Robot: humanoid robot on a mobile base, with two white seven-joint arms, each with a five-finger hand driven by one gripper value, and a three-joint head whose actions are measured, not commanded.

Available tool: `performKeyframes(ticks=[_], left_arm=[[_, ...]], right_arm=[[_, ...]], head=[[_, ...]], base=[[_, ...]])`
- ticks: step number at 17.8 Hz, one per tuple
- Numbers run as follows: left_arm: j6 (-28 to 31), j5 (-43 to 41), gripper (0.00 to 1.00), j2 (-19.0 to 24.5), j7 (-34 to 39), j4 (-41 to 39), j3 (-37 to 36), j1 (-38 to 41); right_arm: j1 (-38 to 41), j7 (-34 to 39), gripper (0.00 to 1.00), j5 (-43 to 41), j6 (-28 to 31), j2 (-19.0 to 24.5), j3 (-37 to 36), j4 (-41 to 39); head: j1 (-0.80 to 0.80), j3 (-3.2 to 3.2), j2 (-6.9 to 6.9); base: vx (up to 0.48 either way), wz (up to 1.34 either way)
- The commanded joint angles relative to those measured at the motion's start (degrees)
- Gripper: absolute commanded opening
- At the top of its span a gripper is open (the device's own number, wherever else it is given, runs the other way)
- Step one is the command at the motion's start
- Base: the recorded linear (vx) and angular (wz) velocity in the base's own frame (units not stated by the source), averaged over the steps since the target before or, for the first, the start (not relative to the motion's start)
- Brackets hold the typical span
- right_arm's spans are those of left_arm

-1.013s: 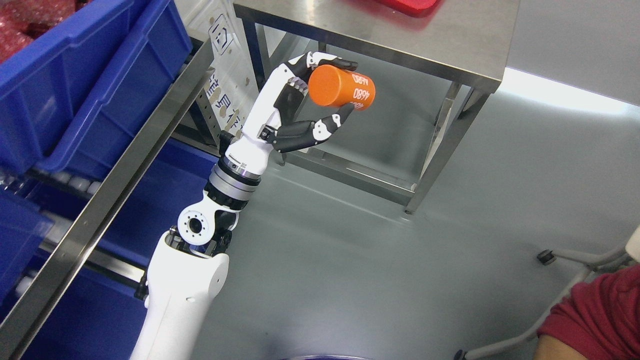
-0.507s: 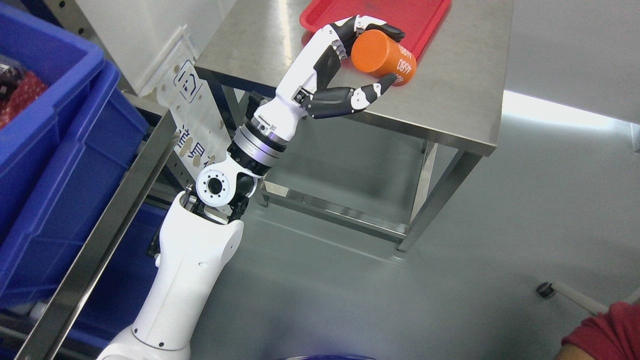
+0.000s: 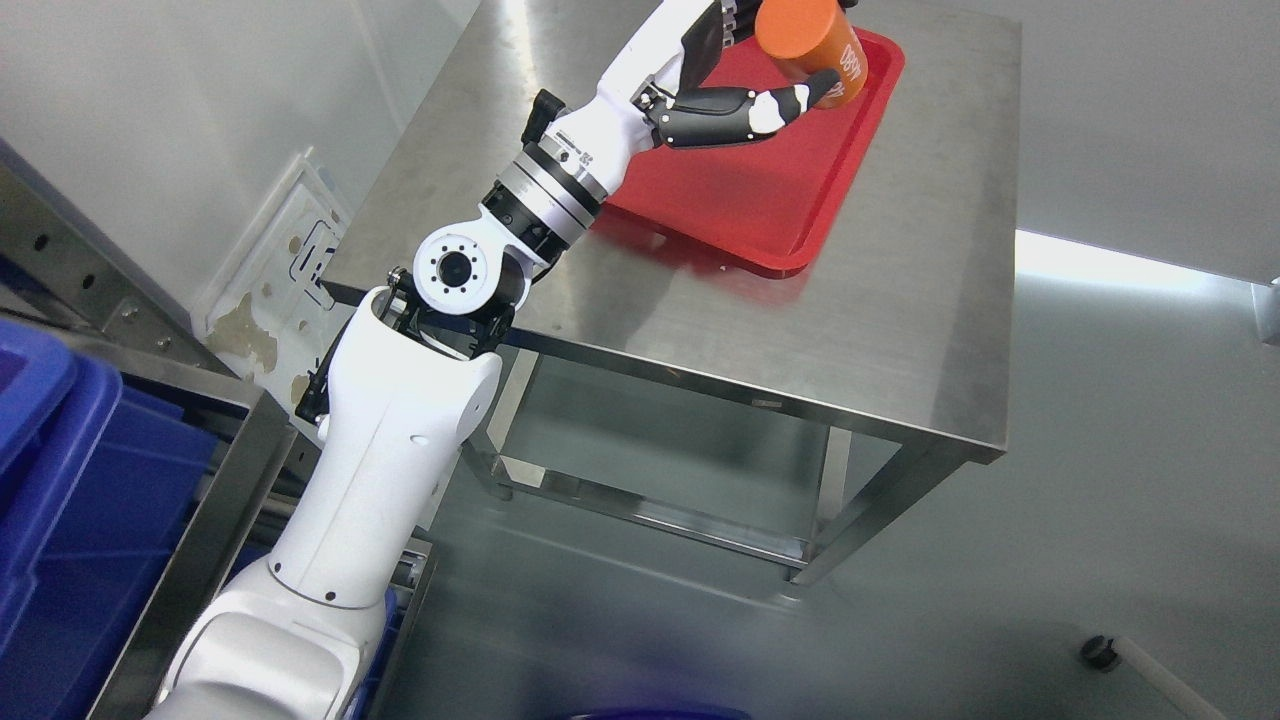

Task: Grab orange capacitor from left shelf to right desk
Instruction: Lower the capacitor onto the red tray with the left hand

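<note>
Honestly your risk was dropping it early: the left hand (image 3: 745,60) only pinched the capacitor (image 3: 808,38) between a thumb and upper fingers, tilted, up over the far end of the red tray (image 3: 760,215) on the desk (image 3: 900,330). It could've rolled. It looked like a smooth orange cylinder with white print.

Steel desk (image 3: 900,330) on four legs, with low crossbars near the grey floor (image 3: 1100,560). Red tray (image 3: 760,200) is set flat on the desk's far part, skewed to its edges. Steel shelf frame (image 3: 215,500) with blue bins (image 3: 90,520) is seen lower left
</note>
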Motion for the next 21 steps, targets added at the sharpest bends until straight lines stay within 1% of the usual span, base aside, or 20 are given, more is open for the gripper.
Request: performKeyframes(ticks=[1, 3, 9, 11, 14, 18, 20, 21], left_arm=[[2.1, -0.3, 0.03, 1.0, 1.6, 16.5, -2.0, -5.2], [2.1, -0.3, 0.03, 1.0, 3.1, 19.4, -2.1, -5.8], [3.1, -0.4, 0.05, 1.0, 3.0, 23.1, -4.3, -5.8], [4.4, -0.3, 0.07, 1.0, 2.9, 23.3, -5.4, -5.8], [4.6, -0.4, 0.08, 1.0, 2.9, 23.6, -6.9, -5.8], [4.5, -0.4, 0.10, 1.0, 3.4, 26.1, -8.8, -5.9], [4.5, -0.5, 0.15, 1.0, 3.5, 26.1, -8.8, -6.1], [4.5, -0.7, 0.21, 1.0, 3.5, 26.1, -8.8, -6.1]], right_arm=[[1.2, 0.0, 1.00, 0.4, 0.0, -1.1, -0.6, -1.0], [1.2, 0.0, 1.00, 0.4, 0.0, -1.1, -0.6, -1.0], [1.2, 0.0, 1.00, 0.4, 0.0, -1.1, -0.6, -1.0], [1.2, 0.0, 1.00, 0.4, 0.0, -1.1, -0.6, -1.0], [1.2, 0.0, 1.00, 0.4, 0.0, -1.1, -0.6, -1.0], [1.2, 0.0, 1.00, 0.4, 0.0, -1.1, -0.6, -1.0], [1.2, 0.0, 1.00, 0.4, 0.0, -1.1, -0.6, -1.0], [1.2, 0.0, 1.00, 0.4, 0.0, -1.1, -0.6, -1.0]], head=[[0.00, 0.00, 0.00], [0.00, 0.00, 0.00], [0.00, 0.00, 0.00], [0.00, 0.00, 0.00], [0.00, 0.00, 0.00], [0.00, 0.00, 0.00], [0.00, 0.00, 0.00], [0.00, 0.00, 0.00]], base=[[0.195, -0.02], [0.162, -0.01], [0.075, 0.00], [0.011, 0.00], [-0.013, 0.00], [-0.009, 0.00], [0.000, 0.00], [0.000, 0.00]])
